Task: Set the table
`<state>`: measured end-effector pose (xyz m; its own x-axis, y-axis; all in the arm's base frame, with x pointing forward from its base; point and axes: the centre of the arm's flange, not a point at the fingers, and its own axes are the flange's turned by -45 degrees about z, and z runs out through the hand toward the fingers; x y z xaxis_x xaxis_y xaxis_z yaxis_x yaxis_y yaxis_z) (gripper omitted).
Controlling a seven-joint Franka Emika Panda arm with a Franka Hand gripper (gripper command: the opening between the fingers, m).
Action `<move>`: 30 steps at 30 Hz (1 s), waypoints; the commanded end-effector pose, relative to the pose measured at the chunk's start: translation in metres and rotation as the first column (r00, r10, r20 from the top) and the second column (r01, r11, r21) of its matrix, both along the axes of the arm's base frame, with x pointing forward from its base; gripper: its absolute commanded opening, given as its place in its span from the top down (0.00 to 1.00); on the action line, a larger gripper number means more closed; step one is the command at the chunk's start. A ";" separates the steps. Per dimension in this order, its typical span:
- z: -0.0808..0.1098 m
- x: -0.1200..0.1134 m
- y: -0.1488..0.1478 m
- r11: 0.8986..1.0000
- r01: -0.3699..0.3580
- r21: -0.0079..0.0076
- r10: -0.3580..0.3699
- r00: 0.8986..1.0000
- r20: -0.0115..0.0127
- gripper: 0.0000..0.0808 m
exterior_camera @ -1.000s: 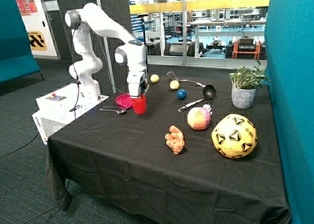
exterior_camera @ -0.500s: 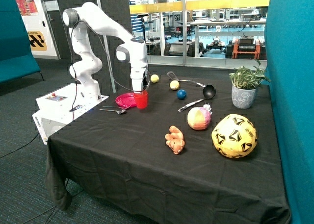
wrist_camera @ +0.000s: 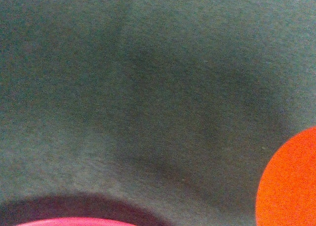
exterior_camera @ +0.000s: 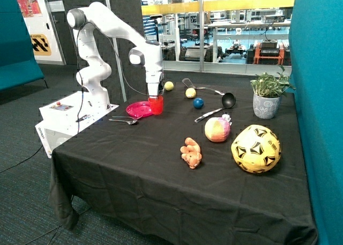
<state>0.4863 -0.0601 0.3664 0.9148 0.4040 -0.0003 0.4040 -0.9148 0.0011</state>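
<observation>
Starting at the robot's side of the black tabletop (exterior_camera: 134,170), a spoon and fork (exterior_camera: 124,120) lie near the edge, and just beyond them sits a pink plate (exterior_camera: 138,109). The gripper (exterior_camera: 154,96) hangs straight down over a red cup (exterior_camera: 156,105), which sits at the plate's rim on the side away from the cutlery; whether the fingers are clenched on the cup or have let go cannot be told from either view. The wrist view shows only dark cloth, an arc of the pink plate (wrist_camera: 74,221) and part of the red cup (wrist_camera: 291,181). Further along come a small yellow ball (exterior_camera: 169,86), a spatula (exterior_camera: 188,83), a second yellow ball (exterior_camera: 191,93), a blue ball (exterior_camera: 198,103), a black ladle (exterior_camera: 227,99) and a silver utensil (exterior_camera: 206,115). Nearer the front are an orange plush toy (exterior_camera: 191,153), a pink and yellow ball (exterior_camera: 217,129) and a large yellow football (exterior_camera: 256,148), with a potted plant (exterior_camera: 267,97) at the far corner. The place setting looks well on: plate, cutlery and cup are grouped together. The likely trouble is at the cup. If it is resting partly on the plate's rim it would stand tilted and could tip when let go, and a lift that is not straight up could drag it over or nudge the plate.
</observation>
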 end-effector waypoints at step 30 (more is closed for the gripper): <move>-0.012 0.002 0.050 0.997 -0.075 0.001 0.075 0.997 0.000 1.00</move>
<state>0.4834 -0.0145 0.3583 0.8868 0.4622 0.0019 0.4622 -0.8868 0.0051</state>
